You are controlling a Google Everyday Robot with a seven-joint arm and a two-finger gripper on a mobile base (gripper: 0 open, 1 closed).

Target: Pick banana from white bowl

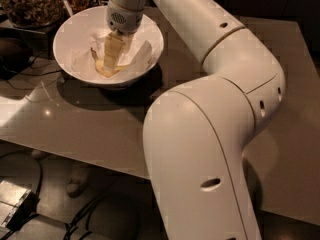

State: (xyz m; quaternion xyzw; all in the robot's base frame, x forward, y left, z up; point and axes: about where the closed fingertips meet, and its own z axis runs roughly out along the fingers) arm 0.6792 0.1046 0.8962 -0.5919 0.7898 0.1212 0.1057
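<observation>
The robot's gripper (110, 64) hangs inside the white bowl (70, 38), down on the banana (101, 68); whether it grips cannot be told.

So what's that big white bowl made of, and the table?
The bowl looks like glazed ceramic, maybe plastic: smooth, glossy white. The table seems polished stone or laminate; light reflects off it. The hand is down inside the bowl, over the banana.

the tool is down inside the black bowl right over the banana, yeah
No: the bowl is white, not black. The camera view shows the tool down inside it, right over the banana.
</observation>
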